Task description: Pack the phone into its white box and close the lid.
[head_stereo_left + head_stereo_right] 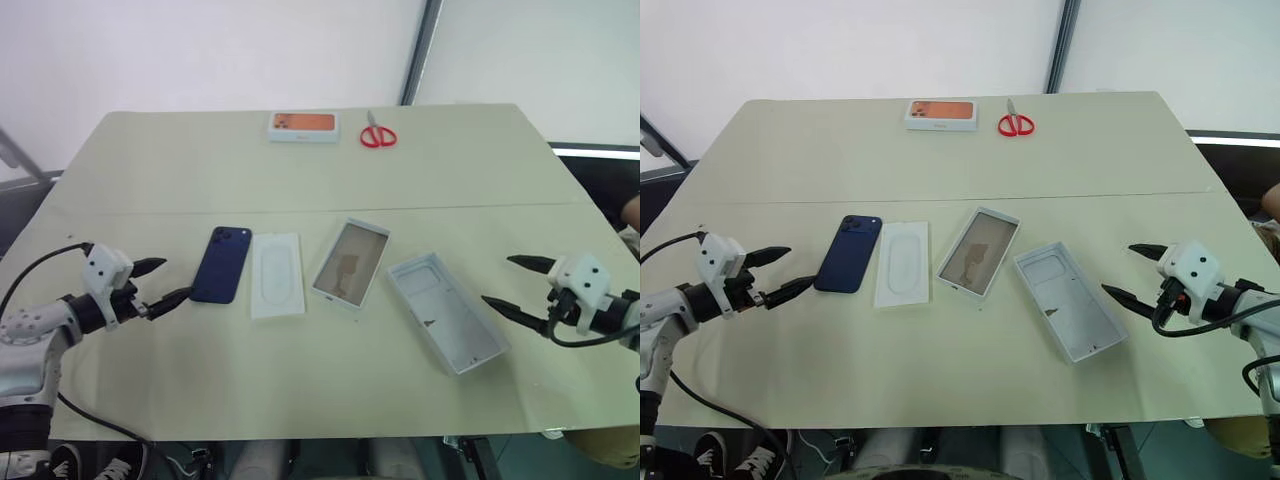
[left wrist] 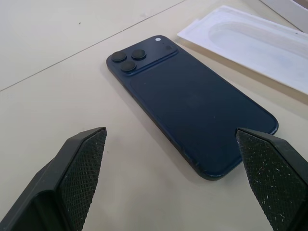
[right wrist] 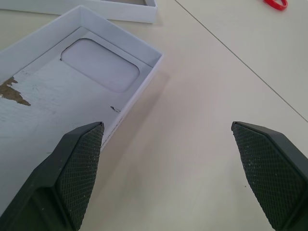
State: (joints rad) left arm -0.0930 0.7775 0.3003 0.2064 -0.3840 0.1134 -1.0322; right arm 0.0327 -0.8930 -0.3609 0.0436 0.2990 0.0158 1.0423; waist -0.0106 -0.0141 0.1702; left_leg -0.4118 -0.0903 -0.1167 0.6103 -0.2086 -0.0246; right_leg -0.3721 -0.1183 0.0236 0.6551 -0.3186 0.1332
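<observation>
A: Nearest in, the left gripper [image 1: 168, 281] sits just off the phone's near end, jaws wide and empty. The phone [image 1: 221, 264] lies back-up on the table [image 1: 180, 170], camera cluster at the far end, flat and free of anything.

B: So the step is picking it up. How should that go well?

A: I'd say come in across the long edges, since the phone is thin and flat on the table; the fingers [image 2: 79, 168] need to get low at both sides and close evenly, or it may skid.

B: What's beside it?

A: The insert [image 1: 276, 273] lies just beside it on the right. Past that, the box [image 1: 350, 263] sits open, tan floor up, tilted a little. The phone probably needs turning to match that angle before it goes down.

B: And the lid?

A: The lid [image 1: 445, 312] lies inside-up, right of the box, near the right gripper [image 1: 518, 283], whose jaws are also wide and empty. An orange box [image 1: 303, 126] and scissors [image 1: 378, 134] lie close together at the far edge.
</observation>
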